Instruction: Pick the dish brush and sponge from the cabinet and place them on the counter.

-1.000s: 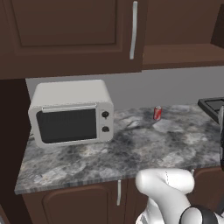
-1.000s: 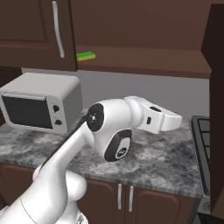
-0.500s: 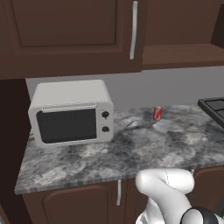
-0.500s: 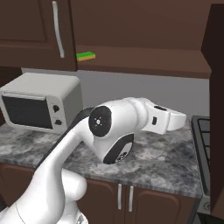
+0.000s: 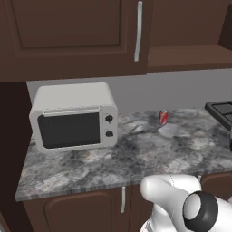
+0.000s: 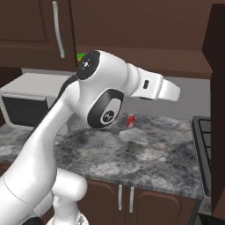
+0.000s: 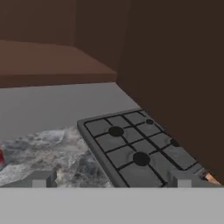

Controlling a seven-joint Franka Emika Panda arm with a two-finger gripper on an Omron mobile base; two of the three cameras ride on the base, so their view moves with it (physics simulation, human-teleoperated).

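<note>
Arm (image 6: 88, 110) has swung higher over the last second, its elbow rising toward the cabinet (image 6: 132, 30) while its forearm stays turned right toward the stove (image 7: 140, 151). Worktop (image 5: 149, 149) carries a microwave (image 5: 72, 115) and a red can (image 5: 163, 117). Hand (image 7: 111, 178) is wide open and empty. Sponge (image 6: 80, 56) sits on the cabinet shelf behind the elbow, so picking hasn't begun.

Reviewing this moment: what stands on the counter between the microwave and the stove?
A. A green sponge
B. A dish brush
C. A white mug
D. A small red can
D. A small red can stands upright on the grey stone counter, to the right of the white microwave and left of the stove; no other small object shows on that stretch of counter.
</note>
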